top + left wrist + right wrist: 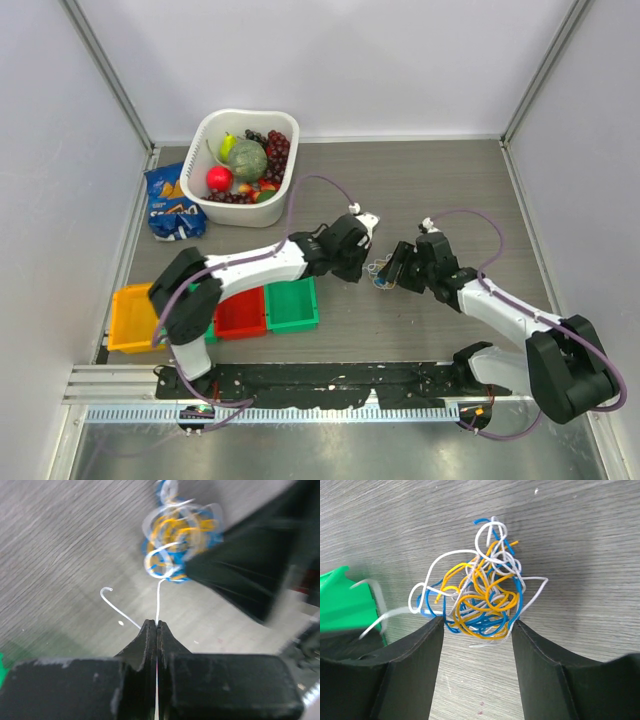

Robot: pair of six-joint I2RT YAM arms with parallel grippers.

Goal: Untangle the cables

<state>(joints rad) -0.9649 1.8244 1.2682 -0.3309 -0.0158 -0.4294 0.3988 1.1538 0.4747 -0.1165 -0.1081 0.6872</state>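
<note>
- Item: cables. White, yellow-orange and blue strands are lying knotted in one small ball on the bench, near its middle, between the two arms.
- Left end effector: its jaws are pressing together on a white strand (the thin line is showing in the seam between them), so it is gripping that strand.
- Right end effector: its jaws are standing apart, one on each side of the ball's near edge. Whether they are touching the outer loops is not clear.
- Deciding relation: the white strand is running straight from the left tips to the ball, its long axis in line with the left fingers. The ball is lying directly ahead of the left end effector and near it.
- Nearer arm: the right is bracketing the ball, while the left is holding only the lead-out.
- Judgement: a pull back along the strand's line is looking due, with the right closing to anchor the ball (otherwise the whole ball may drag along).
- Also present: green bin, showing at the left edge of the right wrist view.
</note>
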